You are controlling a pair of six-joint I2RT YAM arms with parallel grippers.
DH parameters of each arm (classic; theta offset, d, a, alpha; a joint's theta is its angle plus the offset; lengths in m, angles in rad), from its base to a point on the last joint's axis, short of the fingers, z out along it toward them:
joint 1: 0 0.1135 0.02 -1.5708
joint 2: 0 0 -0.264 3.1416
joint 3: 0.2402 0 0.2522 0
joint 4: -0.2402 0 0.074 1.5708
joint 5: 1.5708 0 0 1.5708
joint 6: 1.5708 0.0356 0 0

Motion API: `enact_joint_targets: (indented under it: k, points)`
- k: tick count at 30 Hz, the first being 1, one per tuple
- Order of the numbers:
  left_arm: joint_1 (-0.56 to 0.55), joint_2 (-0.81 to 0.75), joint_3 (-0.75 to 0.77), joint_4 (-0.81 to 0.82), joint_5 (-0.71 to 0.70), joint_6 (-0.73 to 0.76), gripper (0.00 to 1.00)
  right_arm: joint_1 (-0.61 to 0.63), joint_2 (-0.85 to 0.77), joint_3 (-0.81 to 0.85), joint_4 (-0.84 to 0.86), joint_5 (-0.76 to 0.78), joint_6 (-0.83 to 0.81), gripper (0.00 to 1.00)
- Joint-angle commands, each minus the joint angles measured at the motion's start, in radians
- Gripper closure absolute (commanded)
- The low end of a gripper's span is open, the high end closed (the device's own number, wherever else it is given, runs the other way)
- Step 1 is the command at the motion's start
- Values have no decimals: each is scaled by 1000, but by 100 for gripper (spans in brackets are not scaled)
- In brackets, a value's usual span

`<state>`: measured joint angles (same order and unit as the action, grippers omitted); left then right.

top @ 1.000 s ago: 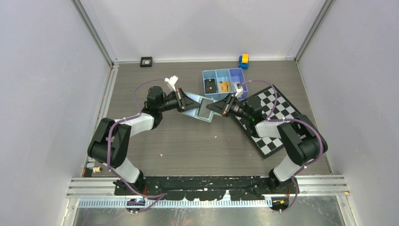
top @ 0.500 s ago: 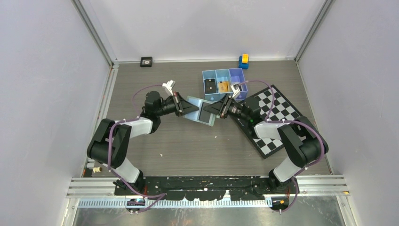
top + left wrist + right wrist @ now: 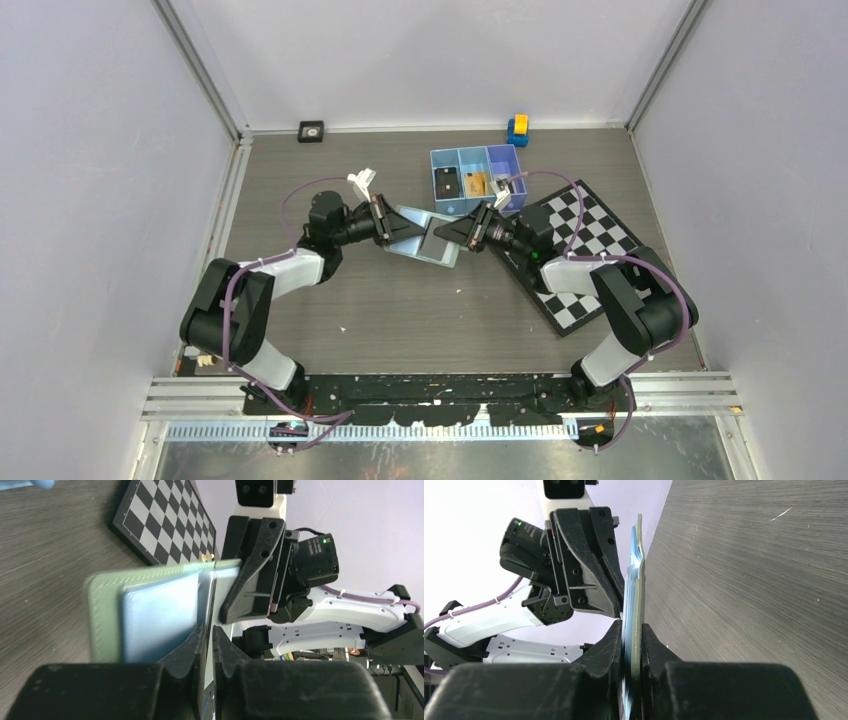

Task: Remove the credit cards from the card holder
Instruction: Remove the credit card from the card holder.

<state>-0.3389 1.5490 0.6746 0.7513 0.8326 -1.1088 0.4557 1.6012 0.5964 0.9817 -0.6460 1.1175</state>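
The sage-green card holder (image 3: 408, 245) hangs open above the table between my two grippers, its pale blue inner face up. My left gripper (image 3: 408, 230) is shut on a thin pale card edge (image 3: 437, 238) at the holder's open side. In the left wrist view the gripper (image 3: 210, 635) pinches that thin sheet beside the holder's blue face (image 3: 150, 615). My right gripper (image 3: 447, 231) is shut on the holder's opposite edge; in the right wrist view the gripper (image 3: 631, 635) clamps the holder's green and blue layers (image 3: 639, 580). A black card (image 3: 447, 183) and a gold-orange card (image 3: 476, 184) lie in the blue tray (image 3: 470, 150).
The blue three-compartment tray stands just behind the grippers. A chessboard (image 3: 600, 225) lies under the right arm at the right. A small yellow-and-blue toy (image 3: 517, 128) and a small black object (image 3: 311, 130) sit by the back wall.
The left gripper and the holder have shifted slightly toward the front. The holder now lies a little wider and flatter between the grippers. Both grips are unchanged.
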Motion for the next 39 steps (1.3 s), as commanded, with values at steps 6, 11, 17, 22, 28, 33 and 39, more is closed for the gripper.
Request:
enact_joint_targets:
  k: [6,11,17,22,28,33,39]
  points:
    - [-65,32,116,-164,45,101,79,-4,-21,33,63,-16,5,100]
    - [-81,45,163,-317,33,164,75,-4,-15,29,102,-23,20,100]
    - [-84,24,195,-490,-29,262,71,-4,-17,32,88,-21,11,100]
    - [-116,50,200,-361,83,181,79,-5,-3,37,73,-20,12,100]
    - [-167,42,221,-288,175,143,79,-10,13,48,36,-14,5,99]
    - [-167,50,216,-262,173,142,95,-18,31,54,16,-9,10,100]
    - [-121,77,153,-72,137,62,100,-33,45,60,-43,3,3,85]
